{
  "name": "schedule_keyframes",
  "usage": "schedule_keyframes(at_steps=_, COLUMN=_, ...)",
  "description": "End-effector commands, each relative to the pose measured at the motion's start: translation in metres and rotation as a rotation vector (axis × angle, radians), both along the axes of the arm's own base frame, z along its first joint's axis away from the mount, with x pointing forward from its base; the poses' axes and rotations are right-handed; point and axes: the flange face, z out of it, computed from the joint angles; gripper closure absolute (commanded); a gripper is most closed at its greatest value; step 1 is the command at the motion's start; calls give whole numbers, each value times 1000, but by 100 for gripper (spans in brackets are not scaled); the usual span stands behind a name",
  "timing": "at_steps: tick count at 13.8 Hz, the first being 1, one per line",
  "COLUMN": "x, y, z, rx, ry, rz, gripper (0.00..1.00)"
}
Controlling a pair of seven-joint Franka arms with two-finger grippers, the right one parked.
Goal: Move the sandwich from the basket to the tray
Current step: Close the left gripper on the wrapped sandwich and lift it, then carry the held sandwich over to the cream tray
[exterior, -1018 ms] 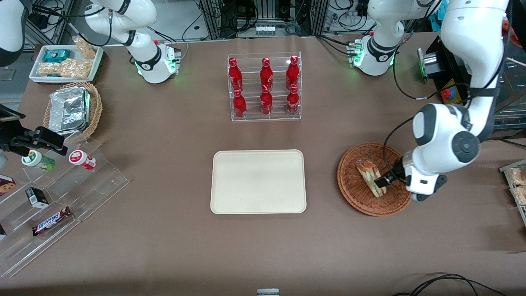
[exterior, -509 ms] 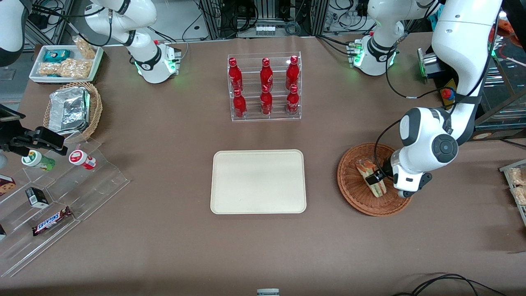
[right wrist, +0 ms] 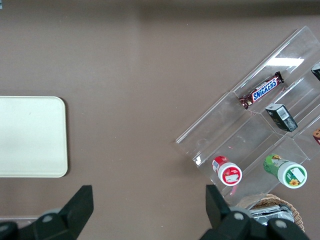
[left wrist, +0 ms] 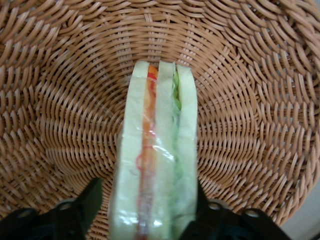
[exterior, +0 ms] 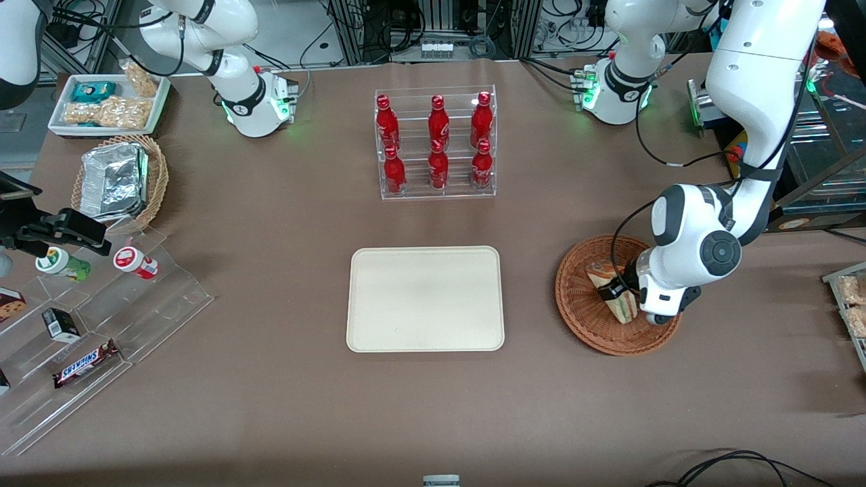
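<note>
- Gripper (exterior: 617,292) down inside the basket (exterior: 580,312), fingers (left wrist: 90,200) spread, one on each side of the sandwich (left wrist: 156,165), close to its bread faces; contact unclear.
- Sandwich lies in the basket, wrapped, standing on edge, red and green filling lines showing between white bread.
- Tray (exterior: 425,298) is beside the basket, toward the parked arm's end, apart from it.
- Brown counter (exterior: 284,406); bottle rack (exterior: 437,143) with red bottles is farther from the front camera than the tray.
- Clear stepped stand (exterior: 101,325) with snacks, foil basket (exterior: 122,181), snack tray (exterior: 108,103) at the parked arm's end.
</note>
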Motion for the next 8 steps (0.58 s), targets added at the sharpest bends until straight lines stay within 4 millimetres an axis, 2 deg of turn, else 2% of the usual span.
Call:
schedule_keyframes(at_steps=1, x=1, y=-1, z=18, rx=1, ry=-2, rz=19, gripper=89)
schedule_keyframes(at_steps=2, x=1, y=-1, z=27, rx=4, ry=0, rz=16, gripper=91)
schedule_keyframes(at_steps=4, x=0, y=-3, z=59, rx=23, ry=-6, rz=-66, gripper=93)
schedule_keyframes(at_steps=5, x=-4, y=-14, z=76, rx=31, ry=22, rz=-116, gripper=93)
schedule_keyframes(at_steps=7, x=-3, y=-47, z=113, rx=31, ry=106, rz=-208, gripper=93)
schedule_keyframes(at_steps=8, x=-4, y=-78, z=125, rx=30, ry=139, rz=-265, gripper=93)
